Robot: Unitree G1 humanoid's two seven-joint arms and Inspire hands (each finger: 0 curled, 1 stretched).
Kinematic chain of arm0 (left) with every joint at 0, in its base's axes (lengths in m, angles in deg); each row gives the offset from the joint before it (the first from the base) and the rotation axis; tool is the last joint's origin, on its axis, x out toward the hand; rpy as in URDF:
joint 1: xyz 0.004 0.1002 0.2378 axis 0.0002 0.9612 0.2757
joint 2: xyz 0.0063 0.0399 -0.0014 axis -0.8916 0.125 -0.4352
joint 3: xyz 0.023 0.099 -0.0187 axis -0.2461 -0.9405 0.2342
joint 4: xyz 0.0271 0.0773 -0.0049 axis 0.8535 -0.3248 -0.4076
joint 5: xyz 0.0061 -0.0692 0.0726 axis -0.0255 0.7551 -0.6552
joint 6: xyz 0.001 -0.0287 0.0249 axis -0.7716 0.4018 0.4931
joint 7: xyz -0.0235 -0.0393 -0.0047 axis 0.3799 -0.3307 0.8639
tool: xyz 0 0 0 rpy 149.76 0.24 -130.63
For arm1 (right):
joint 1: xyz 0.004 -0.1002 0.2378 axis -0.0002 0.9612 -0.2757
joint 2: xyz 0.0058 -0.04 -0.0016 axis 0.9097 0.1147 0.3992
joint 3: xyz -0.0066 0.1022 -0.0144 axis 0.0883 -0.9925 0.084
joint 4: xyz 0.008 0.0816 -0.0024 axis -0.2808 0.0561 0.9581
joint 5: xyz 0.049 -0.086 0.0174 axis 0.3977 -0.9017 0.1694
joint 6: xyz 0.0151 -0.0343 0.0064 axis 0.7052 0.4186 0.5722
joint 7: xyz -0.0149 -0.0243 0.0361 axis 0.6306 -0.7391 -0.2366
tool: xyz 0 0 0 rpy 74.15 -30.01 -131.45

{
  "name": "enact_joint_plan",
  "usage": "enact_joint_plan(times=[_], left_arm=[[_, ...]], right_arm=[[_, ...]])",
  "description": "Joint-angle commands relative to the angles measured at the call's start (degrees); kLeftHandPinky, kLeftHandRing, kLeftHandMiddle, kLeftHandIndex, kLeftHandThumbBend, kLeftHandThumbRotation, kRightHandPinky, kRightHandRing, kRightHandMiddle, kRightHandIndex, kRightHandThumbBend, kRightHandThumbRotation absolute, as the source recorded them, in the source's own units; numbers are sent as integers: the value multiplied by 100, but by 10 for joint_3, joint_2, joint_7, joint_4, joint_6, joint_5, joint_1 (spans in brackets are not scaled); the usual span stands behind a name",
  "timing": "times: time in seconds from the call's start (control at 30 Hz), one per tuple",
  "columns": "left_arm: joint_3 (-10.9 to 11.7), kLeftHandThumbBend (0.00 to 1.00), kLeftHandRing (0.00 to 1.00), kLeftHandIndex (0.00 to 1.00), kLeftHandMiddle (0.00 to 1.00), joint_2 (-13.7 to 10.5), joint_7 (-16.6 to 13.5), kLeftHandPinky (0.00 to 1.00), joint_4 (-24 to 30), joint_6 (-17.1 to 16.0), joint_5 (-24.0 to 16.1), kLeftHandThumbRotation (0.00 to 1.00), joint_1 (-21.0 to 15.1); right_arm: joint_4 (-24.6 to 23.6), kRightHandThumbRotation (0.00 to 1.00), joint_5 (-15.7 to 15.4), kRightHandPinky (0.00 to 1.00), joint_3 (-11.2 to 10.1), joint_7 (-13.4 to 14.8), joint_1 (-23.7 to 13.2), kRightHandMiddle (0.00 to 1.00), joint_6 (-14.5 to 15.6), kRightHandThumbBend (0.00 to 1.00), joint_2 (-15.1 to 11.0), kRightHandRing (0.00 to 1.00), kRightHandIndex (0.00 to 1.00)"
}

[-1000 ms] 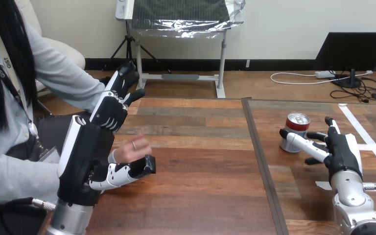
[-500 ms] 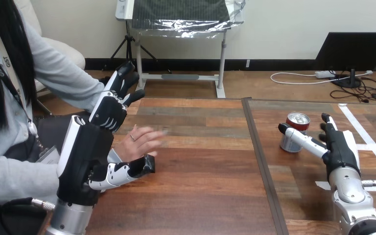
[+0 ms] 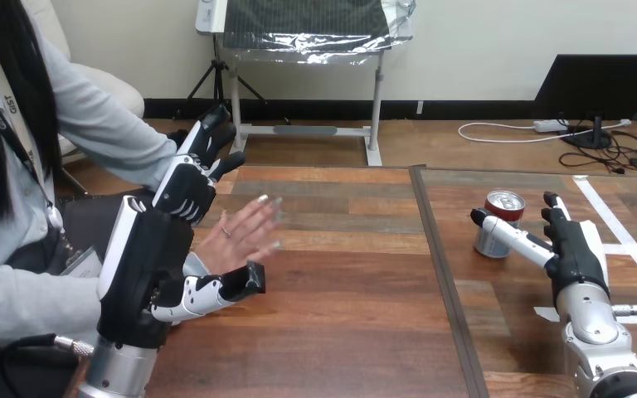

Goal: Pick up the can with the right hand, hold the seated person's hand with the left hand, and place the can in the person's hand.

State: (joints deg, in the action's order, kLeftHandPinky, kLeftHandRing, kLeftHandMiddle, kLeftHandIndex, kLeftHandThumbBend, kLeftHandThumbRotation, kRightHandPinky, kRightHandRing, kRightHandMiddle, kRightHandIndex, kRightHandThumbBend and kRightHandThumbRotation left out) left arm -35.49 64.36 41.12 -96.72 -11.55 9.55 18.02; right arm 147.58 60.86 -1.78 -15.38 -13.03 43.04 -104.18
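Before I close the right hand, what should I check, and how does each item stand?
1. Can upright on the table: ok.
2. Right hand open at the can, thumb across its near side, fingers at its right: ok.
3. Thumb touching the can: cannot tell.
4. Can gripped: not ok, not yet closed on.
5. Person's hand open, between the left hand's thumb and fingers: ok.
6. Left hand holding the person's hand: not ok, fingers straight, not curled round it.
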Motion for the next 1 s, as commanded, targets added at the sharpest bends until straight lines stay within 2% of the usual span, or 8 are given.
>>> enact_joint_plan(times=[0.0, 0.07, 0.47, 0.53, 0.63, 0.83, 0.93, 0.97], left_arm=[[6, 100, 96, 95, 98, -5, -2, 88, 13, -8, 1, 57, -30], [7, 100, 95, 95, 98, -5, -3, 88, 10, -10, -1, 57, -32], [3, 100, 96, 95, 98, -5, 11, 88, -2, -17, 12, 56, -41], [4, 100, 96, 95, 98, -4, 12, 88, -3, -17, 12, 56, -42], [5, 100, 96, 95, 98, -4, 13, 88, -3, -16, 11, 56, -42], [5, 100, 95, 95, 98, 0, 12, 88, -4, -19, 10, 57, -42], [4, 100, 96, 95, 98, 0, 12, 88, -2, -15, 11, 57, -40], [5, 100, 96, 95, 98, 0, 11, 88, -1, -16, 10, 57, -40]], right_arm=[[-10, 47, -2, 78, 3, 5, -43, 93, -25, 100, 2, 92, 100], [-10, 48, -2, 76, 4, 6, -42, 92, -27, 100, 2, 92, 100], [-9, 52, -9, 78, 10, 15, -42, 92, -23, 100, 2, 92, 100], [-9, 52, -8, 70, 8, 14, -43, 86, -21, 100, 2, 87, 100], [-9, 52, -14, 66, 13, 22, -44, 85, -20, 100, 0, 86, 100], [-9, 52, -18, 80, 15, 26, -47, 96, -21, 100, -2, 97, 100], [-8, 51, -16, 78, 12, 24, -50, 93, -20, 100, -2, 94, 100], [-8, 50, -13, 75, 9, 21, -50, 88, -20, 100, -1, 90, 100]])
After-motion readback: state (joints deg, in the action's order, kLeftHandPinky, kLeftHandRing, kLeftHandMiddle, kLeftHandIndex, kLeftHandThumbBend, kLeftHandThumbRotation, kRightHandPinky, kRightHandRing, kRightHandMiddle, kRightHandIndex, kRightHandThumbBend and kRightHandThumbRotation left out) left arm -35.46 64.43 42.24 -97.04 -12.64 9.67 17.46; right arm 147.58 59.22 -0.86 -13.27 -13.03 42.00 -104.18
